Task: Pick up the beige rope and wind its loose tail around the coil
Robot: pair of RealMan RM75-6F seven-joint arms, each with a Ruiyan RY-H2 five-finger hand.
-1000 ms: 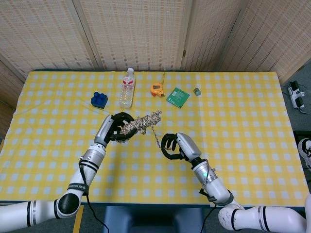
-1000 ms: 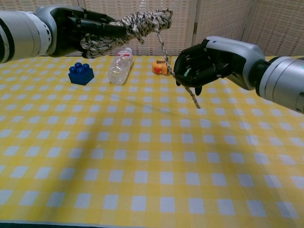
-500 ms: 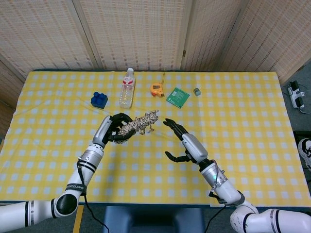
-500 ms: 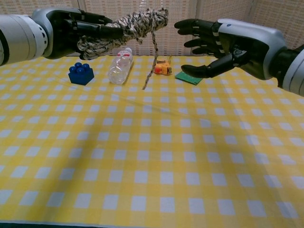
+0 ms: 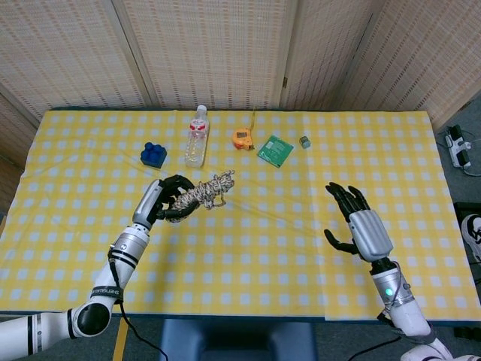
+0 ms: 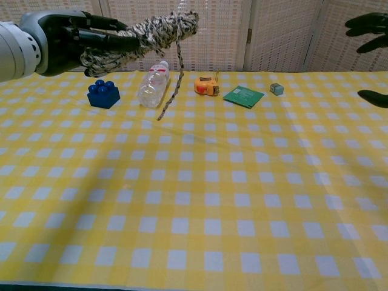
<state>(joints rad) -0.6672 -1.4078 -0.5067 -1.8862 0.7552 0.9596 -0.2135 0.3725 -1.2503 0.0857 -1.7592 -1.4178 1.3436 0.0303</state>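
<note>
Your left hand (image 5: 159,201) grips the coiled rope (image 5: 201,192) above the table (image 5: 248,248), its loose tail (image 6: 171,91) hanging free. Your right hand (image 5: 359,229) hovers well apart, fingers spread, holding nothing.

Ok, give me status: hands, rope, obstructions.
Left hand grips beige rope coil, held above table. Tail hangs loose, unwound. Right hand open, off to the side. Nothing obstructing.
</note>
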